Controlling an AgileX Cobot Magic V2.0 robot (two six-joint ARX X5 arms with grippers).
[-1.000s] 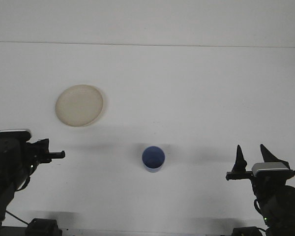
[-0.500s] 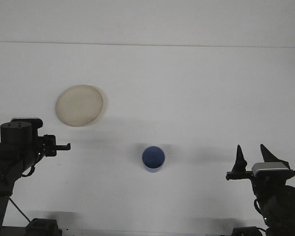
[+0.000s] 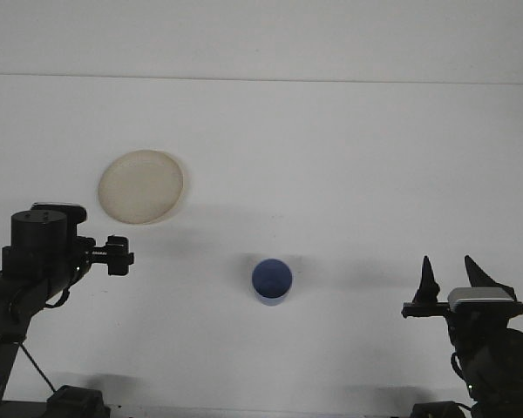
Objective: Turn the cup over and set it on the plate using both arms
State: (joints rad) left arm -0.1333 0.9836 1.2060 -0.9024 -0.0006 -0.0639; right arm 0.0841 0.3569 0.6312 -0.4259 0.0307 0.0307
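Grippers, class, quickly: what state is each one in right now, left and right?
Left gripper: open; nothing seen in it.
Right gripper: open, empty, apart from the blue cup.

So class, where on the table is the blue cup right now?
In the front view, the blue cup stands near the table's front centre, between the two arms and to the lower right of the beige plate.
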